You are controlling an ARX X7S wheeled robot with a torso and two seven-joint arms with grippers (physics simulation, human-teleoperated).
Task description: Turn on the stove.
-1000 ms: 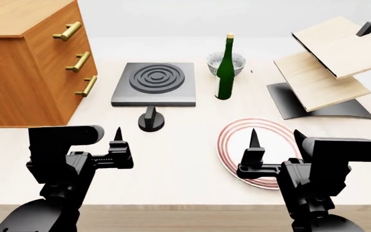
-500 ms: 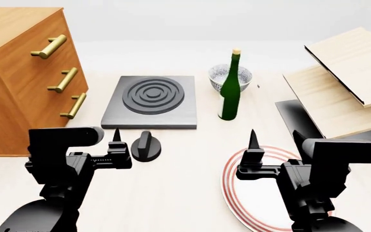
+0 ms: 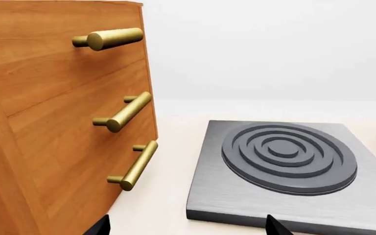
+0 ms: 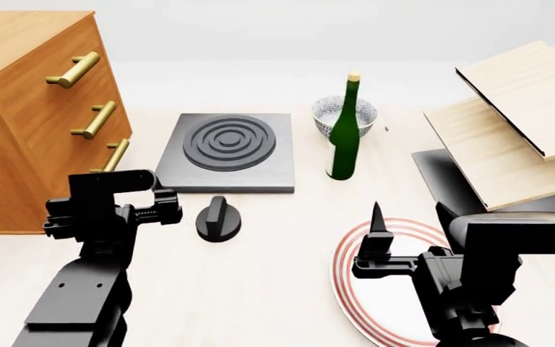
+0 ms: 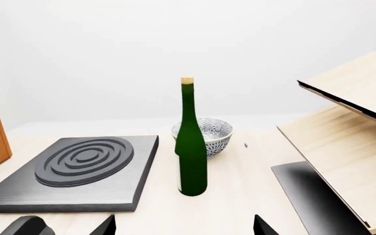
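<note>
The left tool (image 4: 157,204) hangs above the pale surface (image 4: 277,289) with nothing between its fingers; in the left wrist view two dark tips show wide apart at the picture's edge, so it is spread open and touches nothing. To its left stands the wooden drawer chest (image 4: 27,108) with three brass handles (the lowest handle is nearest the tool). Just ahead of the tool lies the stove (image 4: 227,150), a flat dark grey slab with a burner of raised rings, resting flat on the surface. The stove's separate black knob (image 4: 217,219) sits on the surface just to the right of the left tool, close to the slab's near edge but apart from it, and apart from the tool.

Further right, beyond the slab's right edge, a green bottle (image 4: 342,137) stands upright, with a patterned bowl (image 4: 344,114) just behind it.

The right tool (image 4: 379,242) hovers over the red-rimmed plate (image 4: 355,289). One pointed finger shows upright in the head view; the right wrist view shows two dark tips well apart (so it too is spread) and holding nothing. Ahead and to its right, a tilted wooden shelf rack (image 4: 519,123) stands on a dark base.
</note>
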